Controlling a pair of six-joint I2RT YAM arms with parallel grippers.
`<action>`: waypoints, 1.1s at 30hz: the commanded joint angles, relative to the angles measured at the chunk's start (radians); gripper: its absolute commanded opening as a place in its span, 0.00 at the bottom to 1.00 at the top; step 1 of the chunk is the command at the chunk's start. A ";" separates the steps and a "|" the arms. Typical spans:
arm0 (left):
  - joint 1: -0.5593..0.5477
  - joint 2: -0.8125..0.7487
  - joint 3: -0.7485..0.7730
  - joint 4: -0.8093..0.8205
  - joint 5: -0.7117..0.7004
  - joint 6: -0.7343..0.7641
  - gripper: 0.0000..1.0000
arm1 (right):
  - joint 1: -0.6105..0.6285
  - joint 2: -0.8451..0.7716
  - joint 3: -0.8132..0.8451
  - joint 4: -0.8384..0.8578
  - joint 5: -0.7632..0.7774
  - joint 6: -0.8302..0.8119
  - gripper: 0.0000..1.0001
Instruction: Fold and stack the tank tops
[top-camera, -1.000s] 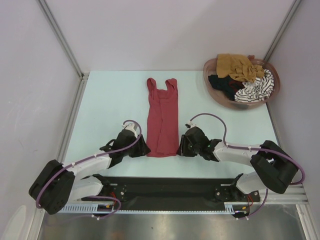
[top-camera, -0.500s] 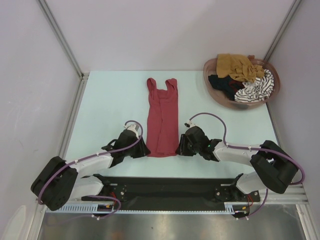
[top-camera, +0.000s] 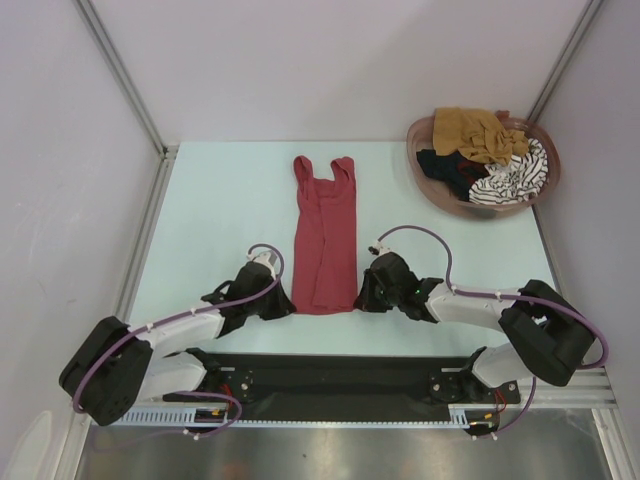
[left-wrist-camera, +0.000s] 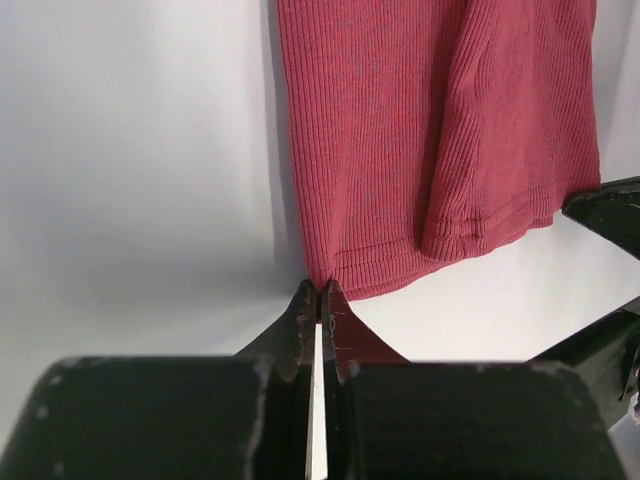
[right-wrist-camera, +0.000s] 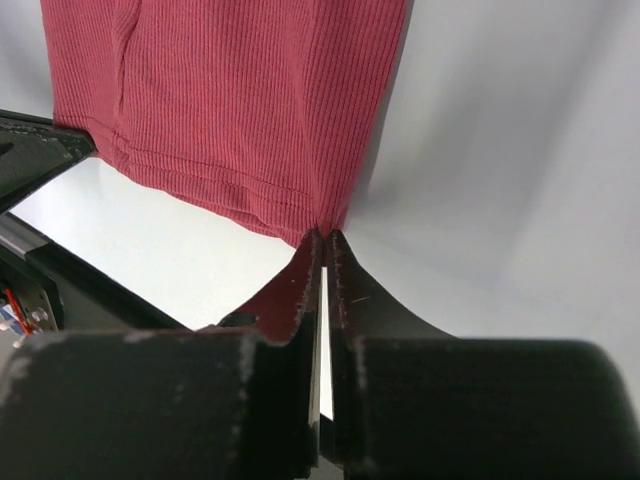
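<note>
A dark red tank top (top-camera: 325, 240) lies lengthwise on the pale table, folded narrow, straps at the far end. My left gripper (top-camera: 292, 303) is shut on its near left hem corner; in the left wrist view the gripper (left-wrist-camera: 320, 290) pinches the ribbed cloth (left-wrist-camera: 440, 130) at the tips. My right gripper (top-camera: 358, 300) is shut on the near right hem corner, and the right wrist view shows the gripper (right-wrist-camera: 326, 238) nipping the hem of the tank top (right-wrist-camera: 230, 90). A mustard-brown tank top (top-camera: 475, 132), a black one (top-camera: 445, 165) and a striped one (top-camera: 515, 175) lie in the basket.
The pinkish-brown oval basket (top-camera: 460, 208) stands at the table's far right corner. A black mounting rail (top-camera: 330, 380) runs along the near edge between the arm bases. Walls close in the left, far and right sides.
Both grippers have closed on the hem corners of the dark red tank top; a second ago they stood open beside it. The hem has bunched slightly inward.
</note>
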 joint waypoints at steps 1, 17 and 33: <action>-0.009 -0.001 -0.015 -0.086 -0.010 0.012 0.00 | 0.008 -0.006 0.024 0.015 -0.004 -0.014 0.00; -0.010 -0.135 0.079 -0.275 -0.031 0.029 0.01 | 0.031 -0.145 0.056 -0.112 -0.007 -0.012 0.00; 0.003 -0.044 0.286 -0.349 -0.049 0.067 0.00 | -0.046 -0.079 0.176 -0.126 -0.090 -0.069 0.00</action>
